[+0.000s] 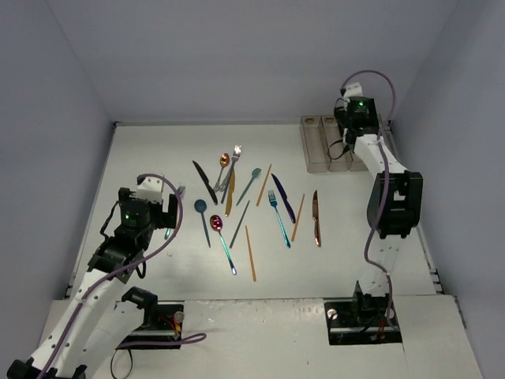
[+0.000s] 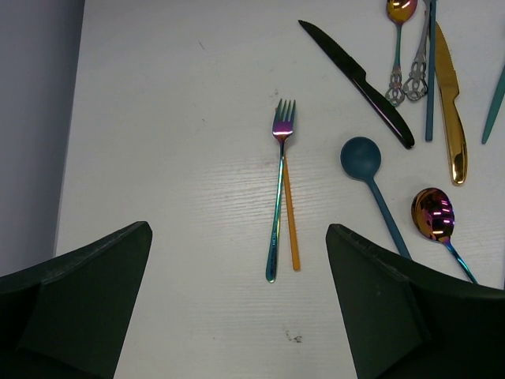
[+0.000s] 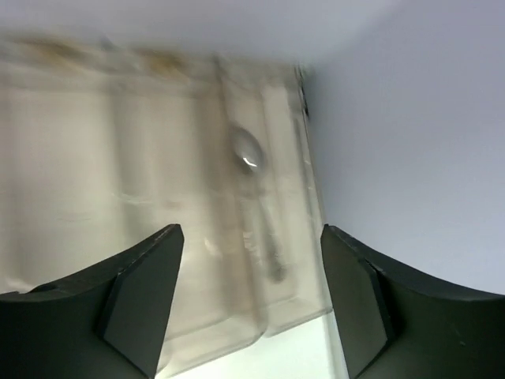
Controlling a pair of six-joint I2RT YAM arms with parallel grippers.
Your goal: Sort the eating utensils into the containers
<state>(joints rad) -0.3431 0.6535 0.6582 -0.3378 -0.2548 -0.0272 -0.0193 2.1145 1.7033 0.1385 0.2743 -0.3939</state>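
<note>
Many utensils lie spread over the middle of the white table, among them a black knife [image 1: 204, 181], a gold knife [image 1: 230, 197], a blue fork [image 1: 278, 217] and a copper knife [image 1: 316, 217]. My left gripper [image 2: 237, 316] is open and empty above the table. Just ahead of it lie an iridescent fork [image 2: 278, 189] and an orange chopstick [image 2: 291, 213], side by side. My right gripper [image 3: 248, 308] is open and empty above the clear containers [image 3: 158, 197] at the back right [image 1: 319, 154]. A silver spoon [image 3: 252, 189] lies in the rightmost bin; the view is blurred.
A teal spoon [image 2: 371, 181], a purple spoon [image 2: 434, 217] and the black knife [image 2: 359, 83] lie right of the fork. The left wall [image 2: 31, 118] is close to my left gripper. The right wall [image 3: 410, 158] stands right beside the bins.
</note>
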